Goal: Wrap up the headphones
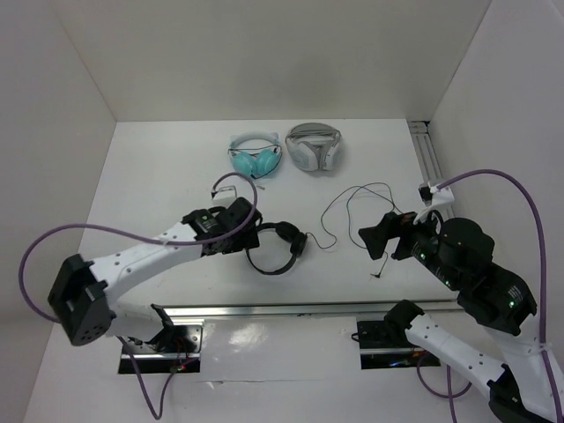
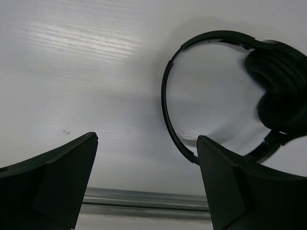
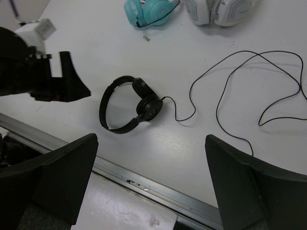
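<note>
Our left tool [image 2: 146, 139] gapes released beside the black headphones [image 3: 146, 104] on the tabletop [image 3: 96, 57]; our right tool [image 3: 151, 140] hangs released too.

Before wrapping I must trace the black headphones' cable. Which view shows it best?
Right wrist: the cable shows large, its loops distinct, though cropped at the right edge. Top external shows most of it, plug included, but thin. Left wrist shows none of it.

Cropped at left wrist view's right edge: earcups of the headphones [image 2: 276, 86]. At right wrist view's top: teal headphones [image 3: 153, 10], white-grey headphones [image 3: 220, 9].
</note>
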Robot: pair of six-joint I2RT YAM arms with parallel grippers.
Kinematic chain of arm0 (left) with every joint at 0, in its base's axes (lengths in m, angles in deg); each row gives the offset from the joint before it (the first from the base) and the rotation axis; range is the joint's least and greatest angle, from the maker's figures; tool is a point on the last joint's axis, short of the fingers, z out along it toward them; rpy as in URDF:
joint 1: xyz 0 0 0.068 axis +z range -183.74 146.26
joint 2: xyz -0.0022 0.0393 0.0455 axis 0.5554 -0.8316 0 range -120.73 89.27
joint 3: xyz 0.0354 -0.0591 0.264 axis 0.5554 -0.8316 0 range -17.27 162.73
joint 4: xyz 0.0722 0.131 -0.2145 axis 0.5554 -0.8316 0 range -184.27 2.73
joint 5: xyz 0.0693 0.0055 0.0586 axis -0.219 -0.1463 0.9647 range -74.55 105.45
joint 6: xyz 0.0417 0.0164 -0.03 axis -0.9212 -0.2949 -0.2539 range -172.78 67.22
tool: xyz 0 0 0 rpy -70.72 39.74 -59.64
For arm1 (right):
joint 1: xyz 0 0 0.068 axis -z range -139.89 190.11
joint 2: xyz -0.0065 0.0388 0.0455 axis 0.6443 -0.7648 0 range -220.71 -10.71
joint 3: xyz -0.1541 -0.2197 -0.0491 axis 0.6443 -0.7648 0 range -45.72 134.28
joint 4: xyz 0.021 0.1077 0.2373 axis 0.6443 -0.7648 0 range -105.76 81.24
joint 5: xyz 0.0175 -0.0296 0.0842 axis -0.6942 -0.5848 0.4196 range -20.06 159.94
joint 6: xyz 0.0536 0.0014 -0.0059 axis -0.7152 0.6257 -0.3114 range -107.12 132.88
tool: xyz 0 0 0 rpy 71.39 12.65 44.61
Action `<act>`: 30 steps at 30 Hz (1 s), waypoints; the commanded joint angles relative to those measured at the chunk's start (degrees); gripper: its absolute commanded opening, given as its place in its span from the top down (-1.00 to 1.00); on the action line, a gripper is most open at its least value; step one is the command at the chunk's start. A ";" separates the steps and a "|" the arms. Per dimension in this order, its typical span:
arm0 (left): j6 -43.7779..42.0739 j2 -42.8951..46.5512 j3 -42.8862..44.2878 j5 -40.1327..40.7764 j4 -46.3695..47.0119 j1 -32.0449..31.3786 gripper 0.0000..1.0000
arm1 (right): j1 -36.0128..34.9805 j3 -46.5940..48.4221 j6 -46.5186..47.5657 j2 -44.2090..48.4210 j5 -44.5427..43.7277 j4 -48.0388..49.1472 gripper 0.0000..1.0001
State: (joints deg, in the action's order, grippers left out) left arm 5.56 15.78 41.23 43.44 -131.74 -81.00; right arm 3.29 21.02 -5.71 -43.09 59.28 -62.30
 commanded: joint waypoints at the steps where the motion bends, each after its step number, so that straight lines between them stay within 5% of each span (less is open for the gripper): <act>1: 2.29 -5.94 1.88 -3.90 6.23 1.30 -0.93 | 0.26 -0.73 0.84 1.26 2.83 3.00 -1.00; 7: 5.98 -12.73 -1.36 -5.83 10.88 1.83 -0.91 | 0.26 -2.76 0.84 4.34 4.68 3.00 -1.00; 16: 9.07 -14.13 -6.73 -7.59 13.00 2.35 -0.58 | 0.26 -4.86 0.84 5.49 6.43 4.14 -1.00; 22: 11.00 -18.35 -8.05 -8.65 15.46 2.35 -0.58 | 0.26 -5.92 0.84 6.63 7.49 4.67 -1.00; 25: 11.61 -20.71 -8.05 -8.65 15.46 2.35 -0.33 | 0.26 -5.40 0.84 7.16 7.49 4.67 -1.00; 28: 13.45 -20.72 -9.97 -8.65 14.85 2.35 0.29 | 0.26 -5.39 0.84 7.16 6.96 4.14 -1.00; 30: 14.07 -20.72 -11.30 -8.65 14.85 2.35 0.42 | 0.26 -5.39 0.84 7.77 6.96 4.14 -1.00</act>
State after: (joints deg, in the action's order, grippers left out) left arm 16.80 -2.47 33.32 36.25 -116.44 -78.84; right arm 3.29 15.20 -5.64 -36.27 65.93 -61.10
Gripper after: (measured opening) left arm 0.311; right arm 0.999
